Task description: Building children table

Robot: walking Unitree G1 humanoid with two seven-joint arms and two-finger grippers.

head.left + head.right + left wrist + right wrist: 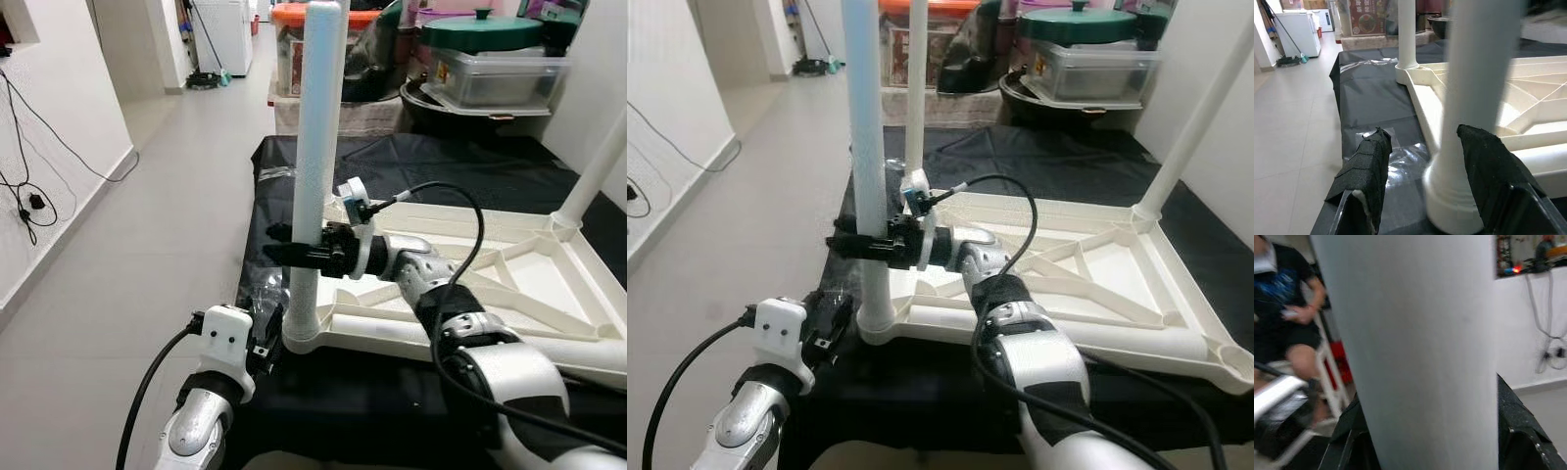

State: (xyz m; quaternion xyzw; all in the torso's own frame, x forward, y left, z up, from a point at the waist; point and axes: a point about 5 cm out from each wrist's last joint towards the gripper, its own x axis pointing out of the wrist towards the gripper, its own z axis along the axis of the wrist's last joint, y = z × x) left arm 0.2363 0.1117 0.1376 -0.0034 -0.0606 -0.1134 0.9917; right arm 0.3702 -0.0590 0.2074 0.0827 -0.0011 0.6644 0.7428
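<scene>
1. My right gripper point(294, 253) is clamped on the near leg point(319, 147), a finger on each side, about midway up. The leg stands upright in its corner socket point(306, 338).
2. My left gripper point(1425, 161) sits low beside that socket with its fingers point(1364, 171) spread. The leg's base lies outside them, and I cannot tell whether either pad touches it.
3. The tabletop point(490, 284) lies upside down on the black sheet point(392, 166), ribs up. Another leg point(598, 176) stands at the far right corner and a third point(916, 88) behind mine.
4. I judge the step is seating this leg fully. I should keep it plumb and press straight down along its axis; a tilt could jam it in the socket.
5. My left gripper could steady the corner so the top doesn't slide on the sheet.
6. A person point(1288, 308) sits beyond the leg, in the right wrist view; I should keep my arm's moves small.
</scene>
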